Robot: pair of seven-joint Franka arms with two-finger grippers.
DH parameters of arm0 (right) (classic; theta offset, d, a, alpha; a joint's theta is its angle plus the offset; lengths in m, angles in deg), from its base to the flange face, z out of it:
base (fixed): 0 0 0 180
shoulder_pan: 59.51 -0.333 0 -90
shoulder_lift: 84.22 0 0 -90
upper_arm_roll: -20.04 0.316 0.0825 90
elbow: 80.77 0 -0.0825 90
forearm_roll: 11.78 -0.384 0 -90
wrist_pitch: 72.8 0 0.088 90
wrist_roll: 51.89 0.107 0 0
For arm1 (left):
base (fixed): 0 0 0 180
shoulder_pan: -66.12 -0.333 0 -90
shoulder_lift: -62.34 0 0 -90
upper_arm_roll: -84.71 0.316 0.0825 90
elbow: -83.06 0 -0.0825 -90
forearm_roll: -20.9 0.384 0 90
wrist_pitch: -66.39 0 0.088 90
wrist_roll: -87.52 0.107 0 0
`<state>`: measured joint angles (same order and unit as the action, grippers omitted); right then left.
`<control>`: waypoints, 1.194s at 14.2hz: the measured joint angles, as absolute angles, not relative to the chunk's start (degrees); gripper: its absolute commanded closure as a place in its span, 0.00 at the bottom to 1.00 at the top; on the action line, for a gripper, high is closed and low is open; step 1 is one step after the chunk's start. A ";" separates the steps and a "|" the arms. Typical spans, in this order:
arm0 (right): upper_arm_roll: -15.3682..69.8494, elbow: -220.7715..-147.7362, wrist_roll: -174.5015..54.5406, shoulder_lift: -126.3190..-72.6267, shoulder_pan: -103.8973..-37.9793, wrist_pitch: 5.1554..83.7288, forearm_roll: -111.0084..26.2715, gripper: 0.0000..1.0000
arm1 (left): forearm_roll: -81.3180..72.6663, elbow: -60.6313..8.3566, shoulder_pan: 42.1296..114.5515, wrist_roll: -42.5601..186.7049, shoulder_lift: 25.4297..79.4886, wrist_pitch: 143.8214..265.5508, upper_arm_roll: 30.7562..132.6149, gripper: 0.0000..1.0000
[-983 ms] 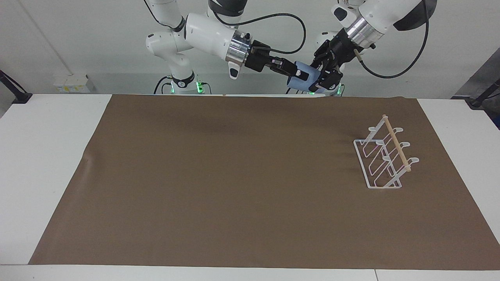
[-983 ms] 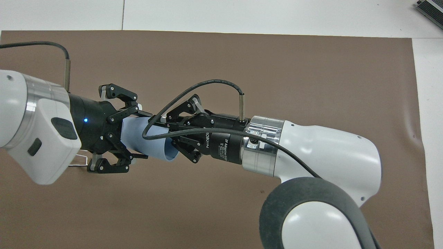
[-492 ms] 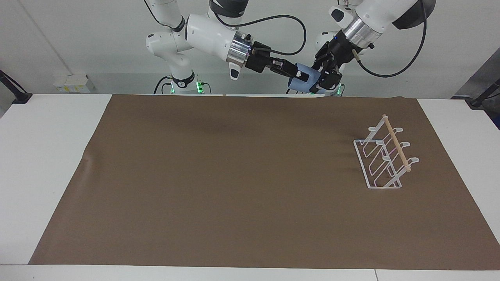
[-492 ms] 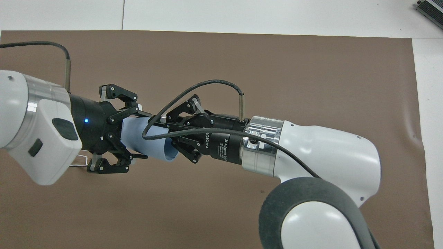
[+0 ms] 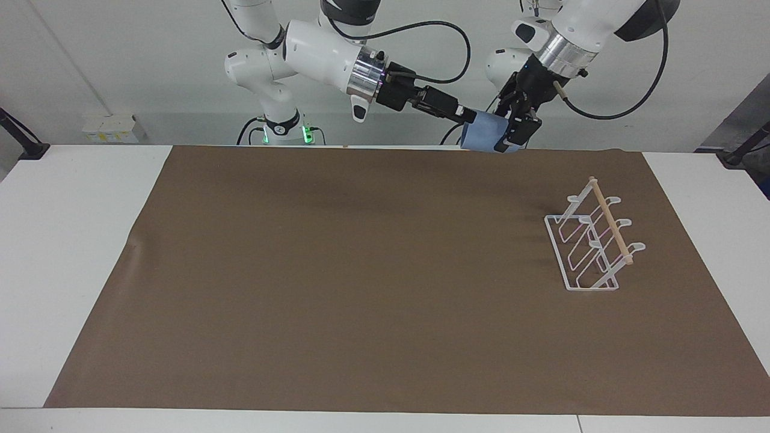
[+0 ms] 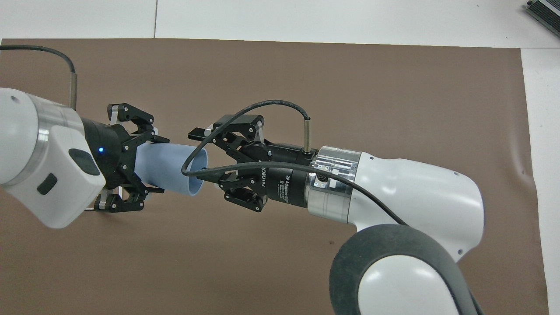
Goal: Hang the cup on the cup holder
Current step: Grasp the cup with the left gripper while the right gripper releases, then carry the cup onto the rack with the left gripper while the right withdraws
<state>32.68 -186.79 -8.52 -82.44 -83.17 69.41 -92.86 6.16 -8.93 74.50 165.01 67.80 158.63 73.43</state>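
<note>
Left claw [image 6: 146,164] is gripping the matte, light-blue tapered cup [image 6: 168,168] on its side in the air, over the brown mat [image 5: 361,282] and apart from the white wire cup holder [image 5: 592,243] with its wooden dowel. Right claw [image 6: 199,153] is hanging spread wide at the cup's open rim, holding nothing.

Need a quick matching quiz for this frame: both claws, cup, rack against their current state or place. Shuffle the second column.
Column one:
1. left claw
2. right claw
3. cup
4. rack

Column two:
A. open, at the cup's mouth
B. shut on the cup's narrow end
C. standing on the brown mat, toward the left arm's end of the table
D. up in the air, lying sideways

Pairs: 1-B, 2-A, 3-D, 4-C
</note>
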 measured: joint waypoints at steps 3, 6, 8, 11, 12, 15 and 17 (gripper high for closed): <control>32.66 -186.80 -10.38 -82.45 -83.15 69.11 -88.00 0.39 | 15.53 -9.02 75.92 165.02 67.81 158.44 73.01 1.00; 32.46 -186.81 -19.64 -82.47 -82.16 62.85 -69.94 0.39 | 24.51 -11.07 76.54 165.02 68.37 157.53 72.91 1.00; 32.36 -186.80 -30.20 -82.48 -79.06 56.54 -58.64 0.39 | 30.61 -14.36 76.53 165.02 69.66 157.82 72.96 1.00; 32.03 -186.62 -45.33 -82.49 -73.19 48.18 -44.49 0.39 | 37.67 -17.85 76.17 165.02 71.35 160.10 73.75 1.00; 31.96 -186.34 -48.67 -82.49 -71.65 46.03 -39.55 0.40 | 39.27 -18.60 75.84 165.02 71.64 161.25 74.13 1.00; 31.85 -183.82 -53.09 -82.46 -68.51 38.65 -24.93 0.47 | 43.86 -20.71 75.49 164.86 72.24 163.44 74.42 1.00; 31.81 -181.48 -53.31 -82.40 -68.12 33.65 -17.80 0.48 | 44.53 -23.66 74.29 164.00 73.18 166.40 74.51 1.00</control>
